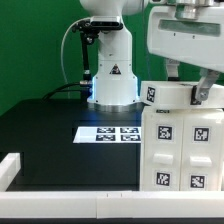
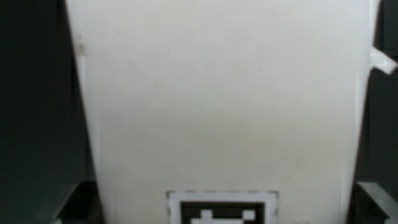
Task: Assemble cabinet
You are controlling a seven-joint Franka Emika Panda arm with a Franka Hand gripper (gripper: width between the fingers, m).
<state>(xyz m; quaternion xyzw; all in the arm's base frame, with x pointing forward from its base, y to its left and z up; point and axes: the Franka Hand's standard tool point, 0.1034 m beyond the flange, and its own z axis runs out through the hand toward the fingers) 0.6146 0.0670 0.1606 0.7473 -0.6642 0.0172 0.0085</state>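
The white cabinet body (image 1: 187,150) stands at the exterior view's right, its front faces carrying several black-and-white tags. A white top block (image 1: 168,95) with tags sits on top of it, slightly skewed. My gripper (image 1: 189,84) hangs right over this block with a finger on each side. In the wrist view the block (image 2: 214,100) fills the middle, a tag at the edge. Dark fingertips (image 2: 71,205) stand against both of its sides. The jaws look closed on it.
The robot base (image 1: 112,75) stands at the back with a black cable beside it. The marker board (image 1: 108,132) lies flat on the black table. A white rail (image 1: 60,205) runs along the front edge and the left corner.
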